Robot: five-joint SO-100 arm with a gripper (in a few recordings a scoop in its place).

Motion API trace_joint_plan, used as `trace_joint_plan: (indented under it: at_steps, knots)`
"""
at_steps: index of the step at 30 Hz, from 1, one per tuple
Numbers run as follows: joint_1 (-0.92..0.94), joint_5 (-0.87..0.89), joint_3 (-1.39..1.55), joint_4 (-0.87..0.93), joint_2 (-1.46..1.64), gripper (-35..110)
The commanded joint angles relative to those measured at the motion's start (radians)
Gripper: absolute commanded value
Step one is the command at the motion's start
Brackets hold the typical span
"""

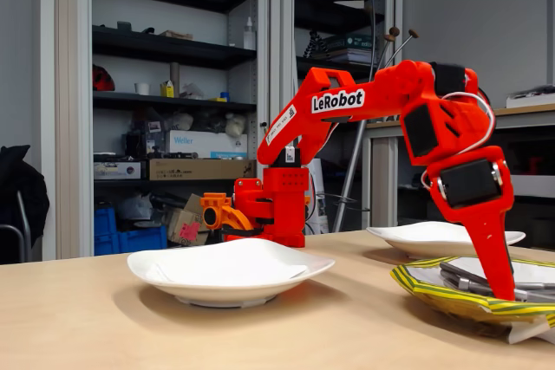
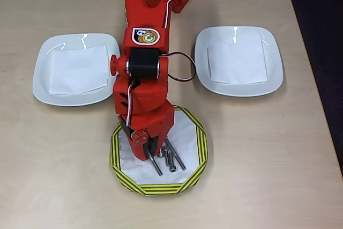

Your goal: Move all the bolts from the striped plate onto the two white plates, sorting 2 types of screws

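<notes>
The striped plate (image 2: 161, 189) (image 1: 434, 294) lies at the near middle of the table, with several grey bolts (image 2: 169, 159) (image 1: 464, 281) lying close together on its white centre. My red gripper (image 2: 146, 154) (image 1: 501, 294) points straight down into this plate with its tip at the left end of the bolt pile. One long bolt (image 2: 156, 165) sticks out from under the tip. The jaws are hidden by the gripper body from above and overlap from the side. The two white plates (image 2: 43, 81) (image 2: 274, 71) flank the arm, each holding only a white paper sheet.
The arm's base (image 1: 273, 205) stands at the table's far edge, between the white plates. In the fixed view one white plate (image 1: 173, 273) is in front and the other (image 1: 408, 236) lies behind the striped plate. Shelves and desks stand behind the table.
</notes>
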Motion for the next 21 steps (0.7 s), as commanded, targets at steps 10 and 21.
trace_joint_plan:
  at_steps: [10,21]
  knots:
    - [0.035,-0.084,-0.189,0.144,0.029,0]
    - [0.094,0.002,-0.209,0.425,0.156,0]
